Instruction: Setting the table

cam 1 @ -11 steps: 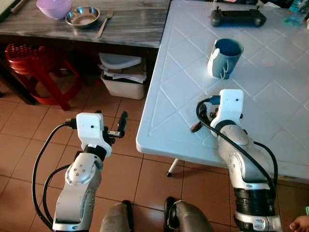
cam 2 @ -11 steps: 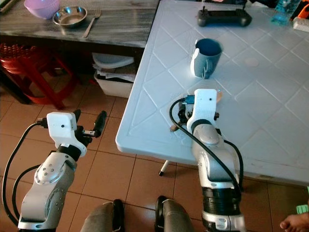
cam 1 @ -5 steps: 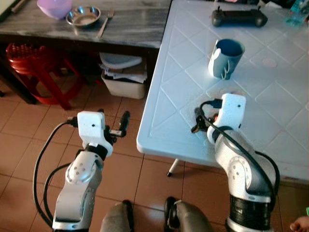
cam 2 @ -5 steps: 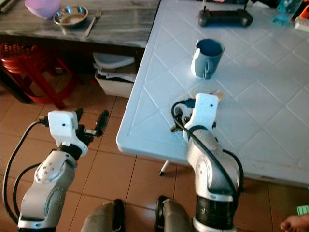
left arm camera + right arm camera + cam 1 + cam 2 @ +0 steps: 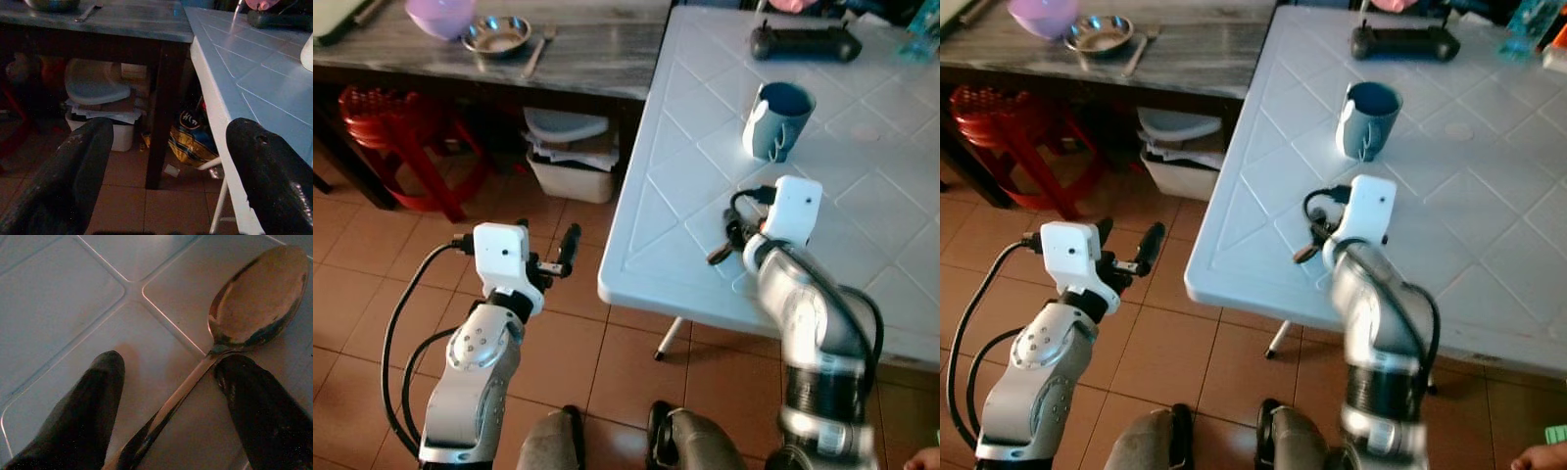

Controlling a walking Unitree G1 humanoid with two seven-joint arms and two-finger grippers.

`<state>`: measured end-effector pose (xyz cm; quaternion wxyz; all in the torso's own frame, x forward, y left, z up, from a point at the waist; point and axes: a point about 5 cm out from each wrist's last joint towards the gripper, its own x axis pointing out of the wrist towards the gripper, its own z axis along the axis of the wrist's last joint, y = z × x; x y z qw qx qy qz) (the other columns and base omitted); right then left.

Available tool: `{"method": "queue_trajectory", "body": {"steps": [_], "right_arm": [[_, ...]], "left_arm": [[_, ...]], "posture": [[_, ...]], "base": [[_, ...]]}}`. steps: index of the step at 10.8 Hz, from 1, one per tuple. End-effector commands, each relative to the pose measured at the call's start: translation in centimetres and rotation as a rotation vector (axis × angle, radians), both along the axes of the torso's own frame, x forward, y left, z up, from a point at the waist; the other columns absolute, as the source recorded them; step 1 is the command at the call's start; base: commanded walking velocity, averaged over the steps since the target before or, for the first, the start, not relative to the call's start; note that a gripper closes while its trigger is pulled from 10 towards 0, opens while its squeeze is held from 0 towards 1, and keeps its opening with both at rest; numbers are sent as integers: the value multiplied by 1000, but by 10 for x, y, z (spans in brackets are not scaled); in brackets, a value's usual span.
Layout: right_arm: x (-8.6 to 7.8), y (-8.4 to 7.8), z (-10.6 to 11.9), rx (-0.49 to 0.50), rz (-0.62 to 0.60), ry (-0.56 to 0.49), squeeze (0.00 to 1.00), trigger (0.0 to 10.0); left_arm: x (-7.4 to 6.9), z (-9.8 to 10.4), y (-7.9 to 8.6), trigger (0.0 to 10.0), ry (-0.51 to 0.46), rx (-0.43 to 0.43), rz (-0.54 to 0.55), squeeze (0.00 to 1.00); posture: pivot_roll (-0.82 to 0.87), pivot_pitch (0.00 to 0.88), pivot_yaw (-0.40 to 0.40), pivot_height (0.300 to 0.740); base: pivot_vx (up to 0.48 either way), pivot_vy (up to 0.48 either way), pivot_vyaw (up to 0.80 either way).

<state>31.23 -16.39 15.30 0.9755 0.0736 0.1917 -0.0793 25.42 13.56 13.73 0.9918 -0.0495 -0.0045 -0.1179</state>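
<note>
On the white table (image 5: 685,147), the right gripper (image 5: 168,396) is spreading open, apparently astride a spoon (image 5: 254,308); the left gripper (image 5: 166,171) is hanging open.

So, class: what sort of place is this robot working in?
Most likely a home dining or kitchen area: a white plastic table with a blue mug and a spoon, a wooden side table holding bowls, and a tiled floor.
</note>
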Motion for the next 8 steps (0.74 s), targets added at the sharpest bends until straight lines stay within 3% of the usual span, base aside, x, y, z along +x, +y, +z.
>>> {"method": "queue_trajectory", "body": {"steps": [1,2,4,8], "right_arm": [[-5,-12,-37,20,-24,187,0,1686],[-3,-15,-45,20,-5,243,0,1647],[-13,-10,-61,51,9,310,0,0],[-19,-13,-72,-44,102,306,0,0]], "left_arm": [[-2,1,2,10000,3,8,3,0],[-2,1,3,10000,4,10,2,0],[-5,0,2,10000,11,16,-4,0],[-5,-1,1,10000,20,28,-15,0]], "posture": [[-1,231,38,740],[0,235,37,740],[2,236,36,740],[0,229,41,740]], "base": [[0,0,0],[0,0,0],[0,0,0],[0,0,0]]}}
